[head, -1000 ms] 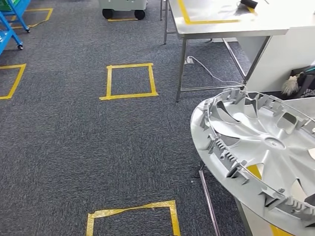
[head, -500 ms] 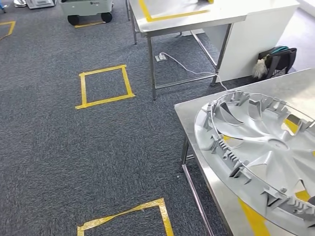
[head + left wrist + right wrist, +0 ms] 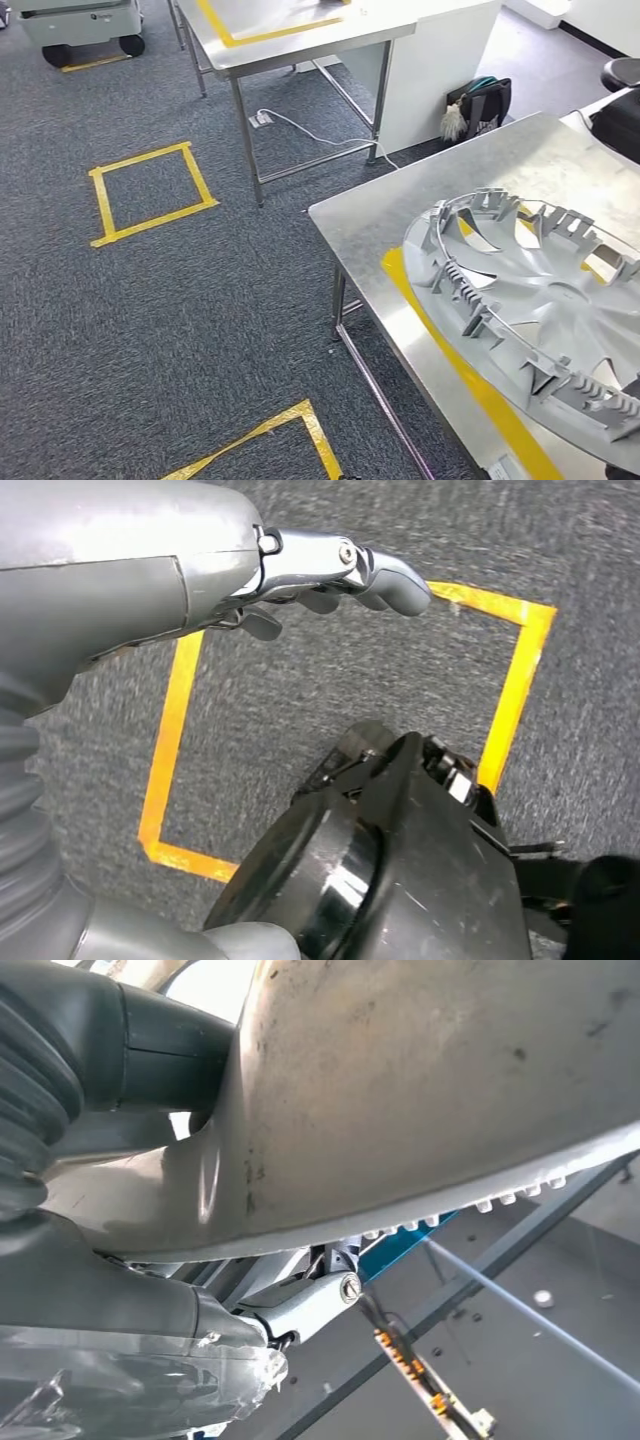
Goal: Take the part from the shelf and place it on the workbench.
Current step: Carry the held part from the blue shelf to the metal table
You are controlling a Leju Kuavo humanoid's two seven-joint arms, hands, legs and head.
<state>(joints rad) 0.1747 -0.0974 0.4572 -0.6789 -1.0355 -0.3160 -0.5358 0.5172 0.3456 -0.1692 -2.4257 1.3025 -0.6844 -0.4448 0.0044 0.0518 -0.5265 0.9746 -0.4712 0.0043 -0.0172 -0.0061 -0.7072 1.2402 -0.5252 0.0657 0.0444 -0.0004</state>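
While we carried the part (image 3: 540, 300) at the lower right of the head view, it hung over the steel surface (image 3: 377, 225), tilted, its ribbed rim crossing the yellow tape (image 3: 453, 350); we could not tell whether any edge touched the metal. Our right hand (image 3: 189, 1260) showed in its wrist view with the fingers (image 3: 151, 1030) clamped on the part's pale underside, the thumb pressed against the rim. Our left hand (image 3: 226, 570) hung over the carpet (image 3: 189, 330) and a taped square (image 3: 513, 680), fingers stretched out and holding nothing.

We judged the chief risk to be the one-sided hold: a wide, light disc gripped at one edge could swing or slip if we lowered it quickly. The near rim lay close to the surface's edge, so letting go too soon could leave it overhanging and let it tip to the floor. The thin clips along the rim looked likely to catch or snap if the tilted edge struck metal first. Releasing before it lay flat could also make it slide.
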